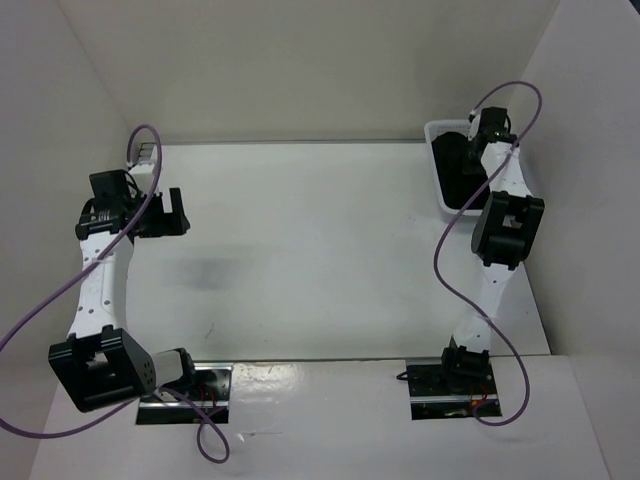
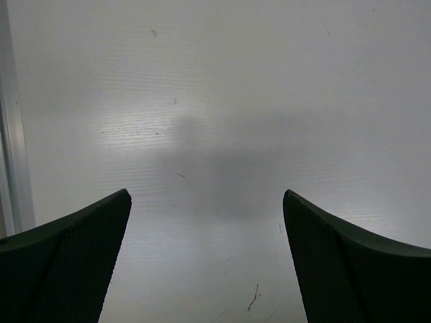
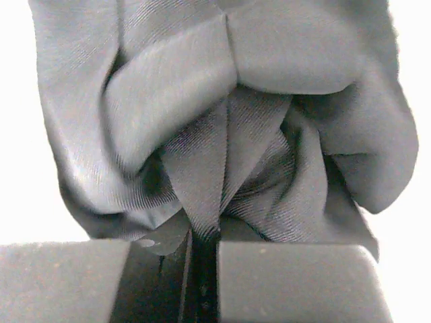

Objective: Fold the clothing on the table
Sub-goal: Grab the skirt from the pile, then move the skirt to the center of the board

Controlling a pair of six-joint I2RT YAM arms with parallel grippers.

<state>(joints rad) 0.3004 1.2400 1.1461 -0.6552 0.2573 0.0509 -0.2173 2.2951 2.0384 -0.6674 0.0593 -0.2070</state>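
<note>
Evidently pinched a fold of skirt (image 3: 222, 101) in the right gripper (image 3: 202, 245) inside the basket (image 1: 440, 128) at the far right of the table (image 1: 320, 250), held the left gripper (image 2: 205, 195) spread, judged it soft, light, best taken by its edge.

Plain white walls (image 1: 300, 70) enclose the left, far and right sides of a smooth white table (image 1: 330, 260), under soft, even light with faint grey shadows.

A white basket (image 1: 433, 150) is located in the far right corner of the enclosure, which is bounded by plain white walls (image 1: 320, 70) on three sides.
</note>
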